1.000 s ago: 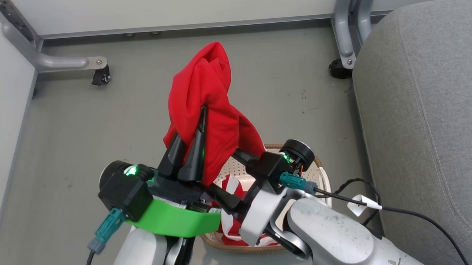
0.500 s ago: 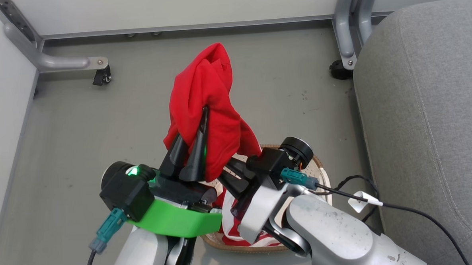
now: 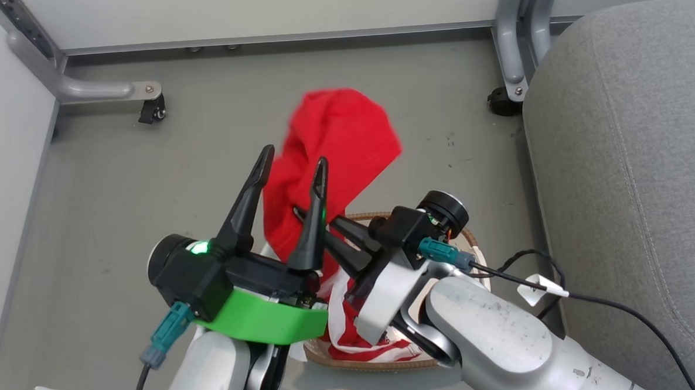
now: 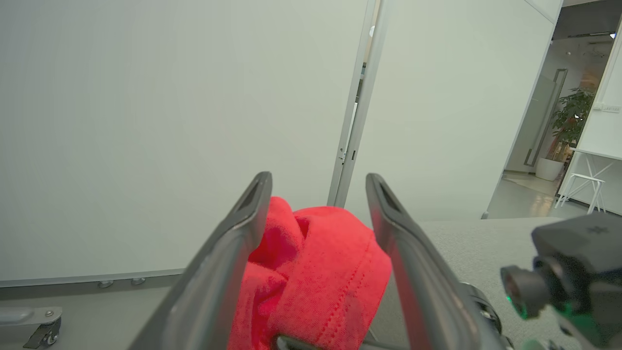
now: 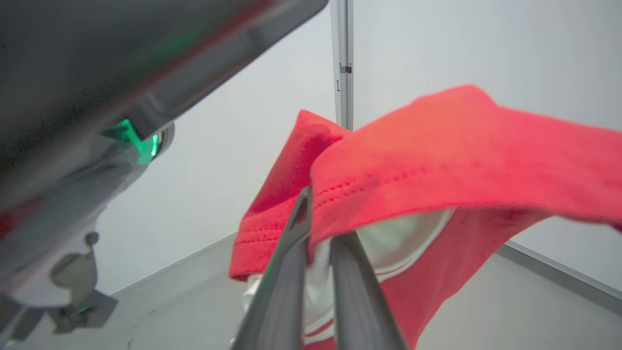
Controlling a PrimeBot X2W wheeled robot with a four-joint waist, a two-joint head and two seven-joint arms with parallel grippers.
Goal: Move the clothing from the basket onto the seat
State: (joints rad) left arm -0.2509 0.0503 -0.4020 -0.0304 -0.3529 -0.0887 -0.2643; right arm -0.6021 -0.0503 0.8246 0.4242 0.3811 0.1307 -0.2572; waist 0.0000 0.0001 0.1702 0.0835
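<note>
Above the basket (image 3: 378,365), holds red garment (image 3: 339,142) pinched in right jaws, left jaws spread around it.

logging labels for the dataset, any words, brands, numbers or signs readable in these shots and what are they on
No text can be read.
White tag: no print legible, too small.
Red garment: plain red where it shows, no lettering.
Striped garment in the basket: stripes, no words.
Small plate on the far wall, left wrist view: too small to read.
</note>
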